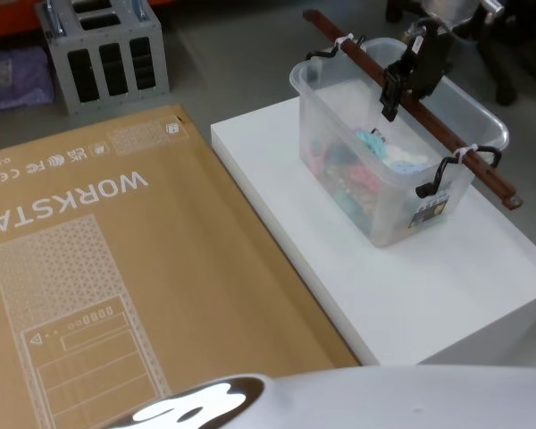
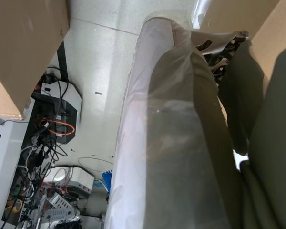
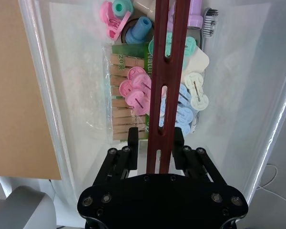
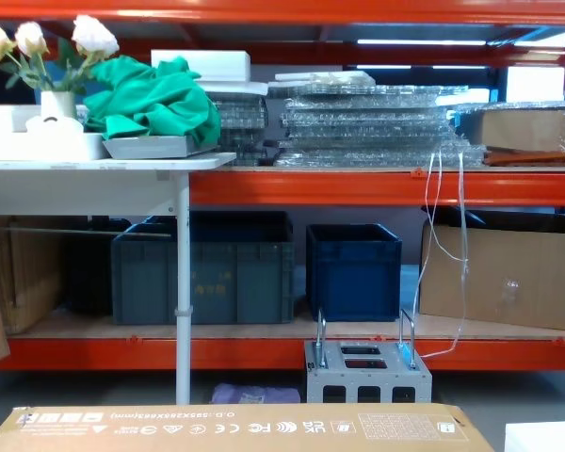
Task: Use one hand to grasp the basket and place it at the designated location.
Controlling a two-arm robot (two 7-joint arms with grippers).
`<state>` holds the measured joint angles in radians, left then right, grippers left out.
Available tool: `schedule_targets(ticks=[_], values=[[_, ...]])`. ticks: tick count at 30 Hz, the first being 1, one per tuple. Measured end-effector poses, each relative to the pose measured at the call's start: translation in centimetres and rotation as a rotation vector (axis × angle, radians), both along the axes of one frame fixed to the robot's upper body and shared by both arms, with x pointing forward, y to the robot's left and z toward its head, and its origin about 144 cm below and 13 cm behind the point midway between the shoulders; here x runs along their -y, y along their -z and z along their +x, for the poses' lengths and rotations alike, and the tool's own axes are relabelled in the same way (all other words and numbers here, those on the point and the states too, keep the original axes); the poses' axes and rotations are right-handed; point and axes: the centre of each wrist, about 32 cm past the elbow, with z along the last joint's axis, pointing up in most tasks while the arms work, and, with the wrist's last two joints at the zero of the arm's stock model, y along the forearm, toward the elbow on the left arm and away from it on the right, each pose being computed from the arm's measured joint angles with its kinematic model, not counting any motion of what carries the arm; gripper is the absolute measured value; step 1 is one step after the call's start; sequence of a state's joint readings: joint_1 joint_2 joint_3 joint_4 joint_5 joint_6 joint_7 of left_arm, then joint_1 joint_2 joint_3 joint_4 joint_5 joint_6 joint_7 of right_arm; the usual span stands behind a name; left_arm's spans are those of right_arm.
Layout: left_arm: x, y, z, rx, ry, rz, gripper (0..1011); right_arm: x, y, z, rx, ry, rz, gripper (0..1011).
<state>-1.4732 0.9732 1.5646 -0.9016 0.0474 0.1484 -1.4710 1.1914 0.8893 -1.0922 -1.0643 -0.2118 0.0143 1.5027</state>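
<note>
The basket (image 1: 389, 192) stands near the far right corner of the white bench (image 1: 447, 295); the right end effector (image 1: 400, 87) is open around the handle bar (image 1: 447, 143) spanning its rim, above coloured clothes pegs (image 3: 133, 90)

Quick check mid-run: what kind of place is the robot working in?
Most likely a warehouse or stockroom used as a test area: orange racking holds dark plastic crates and bubble wrap, and a flat cardboard carton lies beside the white platform where the right gripper is at the basket.

Carton (image 1: 116, 268) cut off at left edge, basket (image 1: 335, 116) label unreadable, contents blurred through wall
</note>
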Motion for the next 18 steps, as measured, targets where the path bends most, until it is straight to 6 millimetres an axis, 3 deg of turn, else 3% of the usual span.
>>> schedule_targets(ticks=[6, 18], values=[[0.00, 0.00, 0.00, 0.000, 0.000, 0.000, 0, 0.13, -0.07, -0.15, 0.002, 0.005, -0.002, 248], [0.00, 0.00, 0.00, 0.000, 0.000, 0.000, 0, 0.08, -0.01, -0.32, 0.000, 0.006, -0.001, 238]])
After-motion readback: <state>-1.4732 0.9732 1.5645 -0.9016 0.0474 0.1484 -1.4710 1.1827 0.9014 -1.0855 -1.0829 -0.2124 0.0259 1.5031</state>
